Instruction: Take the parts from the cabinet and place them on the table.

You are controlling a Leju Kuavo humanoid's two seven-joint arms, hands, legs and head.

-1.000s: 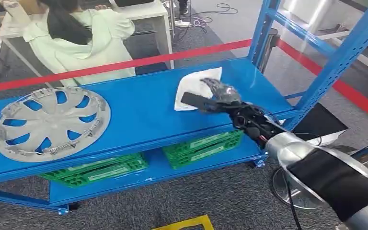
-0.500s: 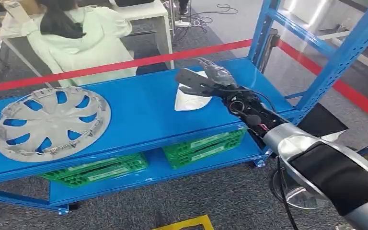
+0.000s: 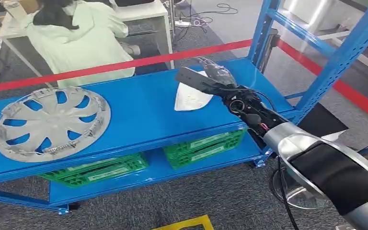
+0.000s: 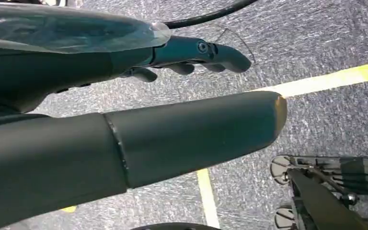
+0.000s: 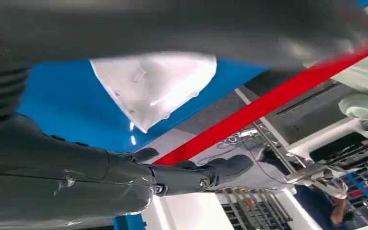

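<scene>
A white moulded part (image 3: 189, 98) lies on the blue cabinet shelf (image 3: 139, 110), toward its right end. My right hand (image 3: 211, 79) hovers just above the part's far side, thumb and fingers spread, holding nothing. The right wrist view shows the white part (image 5: 158, 86) lying free on the blue surface between the blurred thumb and the dark fingers (image 5: 196, 175). A silver hubcap (image 3: 50, 122) rests on the left of the same shelf. My left hand (image 4: 191, 52) hangs over the grey floor, empty, its fingers loosely extended.
Two green crates (image 3: 203, 146) (image 3: 98, 170) sit on the lower shelf. A red barrier tape (image 3: 124, 64) runs behind the cabinet, and a person in a pale green top (image 3: 76, 40) sits beyond it. A blue upright (image 3: 335, 62) stands at the right.
My right hand rose from low against the white part's right side to above it, and its thumb spread out. The part stayed on the shelf. The person behind shifted slightly.
</scene>
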